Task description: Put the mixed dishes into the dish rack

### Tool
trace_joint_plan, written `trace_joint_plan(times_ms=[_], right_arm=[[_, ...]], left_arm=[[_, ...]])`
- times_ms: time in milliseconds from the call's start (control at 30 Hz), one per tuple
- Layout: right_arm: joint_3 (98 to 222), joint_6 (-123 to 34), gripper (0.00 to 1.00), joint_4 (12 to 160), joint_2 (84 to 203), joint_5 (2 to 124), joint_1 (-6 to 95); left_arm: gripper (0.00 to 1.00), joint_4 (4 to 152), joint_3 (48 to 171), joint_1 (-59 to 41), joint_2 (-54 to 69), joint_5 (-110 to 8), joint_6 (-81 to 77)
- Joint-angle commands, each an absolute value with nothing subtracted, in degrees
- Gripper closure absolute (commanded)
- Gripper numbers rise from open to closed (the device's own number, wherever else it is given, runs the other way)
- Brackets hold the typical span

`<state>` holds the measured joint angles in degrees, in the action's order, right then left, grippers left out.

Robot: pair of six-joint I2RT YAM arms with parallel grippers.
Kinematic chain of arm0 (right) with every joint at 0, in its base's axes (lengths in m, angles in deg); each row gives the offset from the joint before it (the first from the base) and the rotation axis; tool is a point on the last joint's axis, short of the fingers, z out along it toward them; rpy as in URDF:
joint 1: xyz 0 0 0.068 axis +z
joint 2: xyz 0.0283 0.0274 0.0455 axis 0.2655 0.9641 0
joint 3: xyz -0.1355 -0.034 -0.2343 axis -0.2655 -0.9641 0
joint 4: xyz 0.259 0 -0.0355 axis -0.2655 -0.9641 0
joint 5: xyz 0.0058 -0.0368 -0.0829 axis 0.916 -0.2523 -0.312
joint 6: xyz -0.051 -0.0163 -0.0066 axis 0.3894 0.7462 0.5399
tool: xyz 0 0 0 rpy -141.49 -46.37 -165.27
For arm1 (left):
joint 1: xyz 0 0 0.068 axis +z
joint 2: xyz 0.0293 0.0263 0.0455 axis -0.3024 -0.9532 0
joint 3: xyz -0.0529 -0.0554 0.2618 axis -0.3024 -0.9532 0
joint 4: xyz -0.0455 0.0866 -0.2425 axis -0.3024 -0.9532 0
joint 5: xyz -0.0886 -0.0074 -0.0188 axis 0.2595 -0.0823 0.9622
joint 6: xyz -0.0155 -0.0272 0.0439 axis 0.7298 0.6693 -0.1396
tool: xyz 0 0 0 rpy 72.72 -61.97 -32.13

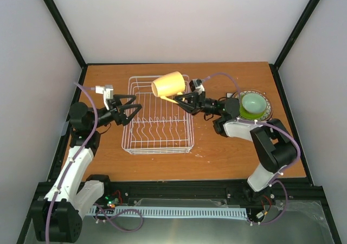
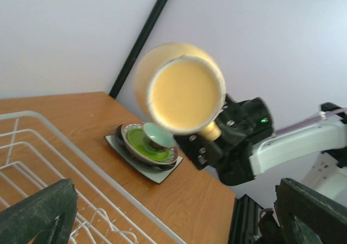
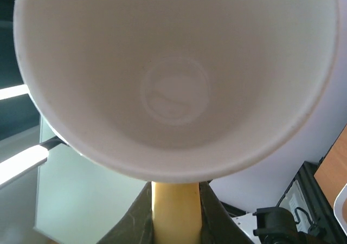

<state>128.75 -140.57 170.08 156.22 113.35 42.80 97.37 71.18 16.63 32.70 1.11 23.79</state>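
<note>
Top external, yellow cup (image 1: pixel 168 84) sideways, base leftward

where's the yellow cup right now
In the top view the cup hangs tipped in the right gripper, held by its handle above the far right corner of the rack.

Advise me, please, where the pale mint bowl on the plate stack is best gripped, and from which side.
Probably best to grip the pale mint bowl by its rim from straight above, one finger inside and one outside. It sits upright, mouth up, atop the stack of plates, so the rim stands free. The right gripper is nearer, but holds the yellow cup by its handle.
</note>
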Motion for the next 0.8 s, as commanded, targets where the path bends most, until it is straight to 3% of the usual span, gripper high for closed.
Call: trace_joint_plan(times_ms=[0, 767], right_arm=[[132.28, -142.52, 0.97, 180.89, 158.57, 112.51, 44.98], [140.43, -140.85, 0.97, 179.43, 168.1, 112.98, 52.86]], left_arm=[[0.0, 111.34, 73.15, 16.83, 31.7, 6.02, 32.97], [0.0, 116.95, 74.85, 15.1, 25.5, 4.82, 37.77]])
